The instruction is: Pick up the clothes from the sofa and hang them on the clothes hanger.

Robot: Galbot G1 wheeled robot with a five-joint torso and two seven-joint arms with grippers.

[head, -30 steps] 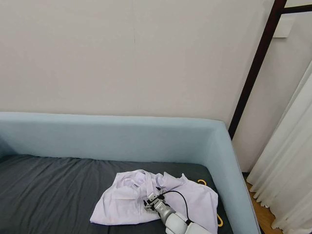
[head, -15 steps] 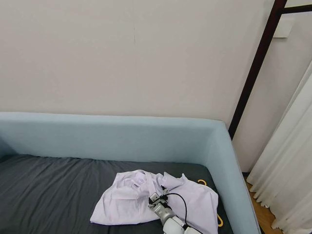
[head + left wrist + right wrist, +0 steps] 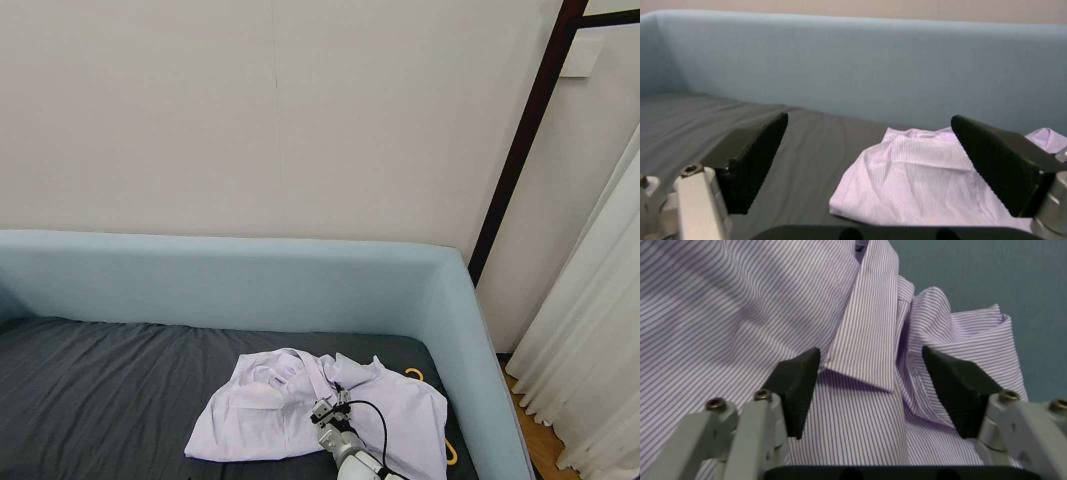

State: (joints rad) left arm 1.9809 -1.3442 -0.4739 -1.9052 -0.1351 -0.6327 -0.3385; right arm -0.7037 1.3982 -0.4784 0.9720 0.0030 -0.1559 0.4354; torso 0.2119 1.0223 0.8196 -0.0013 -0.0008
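- Lower middle of the head view: a pale lilac pinstriped cotton shirt (image 3: 270, 425) lies crumpled on the dark grey seat cushion (image 3: 100, 380) of the light blue upholstered sofa (image 3: 250, 285), close to its right-hand end.
- The right gripper (image 3: 331, 405) reaches in from the bottom edge, right over the shirt's middle. Its jaws are partly open and closing, with nothing in them, and the black pads (image 3: 800, 385) stand either side of the folded collar flap (image 3: 863, 355).
- The left gripper (image 3: 870, 125) hangs over bare cushion, wide apart and empty too, with the shirt at the lower right of its view.
- The shirt's long axis, I'd say, runs left to right across the bottom of the head view. The collar end points up the frame, toward the sofa back.
- A yellow plastic hanger (image 3: 415, 375) peeks out at the shirt's right edge, mostly buried under the cloth.
- To make this grab count, I'd sink the pads until both clear the collar edge, then close on the thick folded band, not on one loose layer.
- Keeping centred on the neck should let the shirt lift evenly. Going too deep risks pinching the cushion cover along with it.
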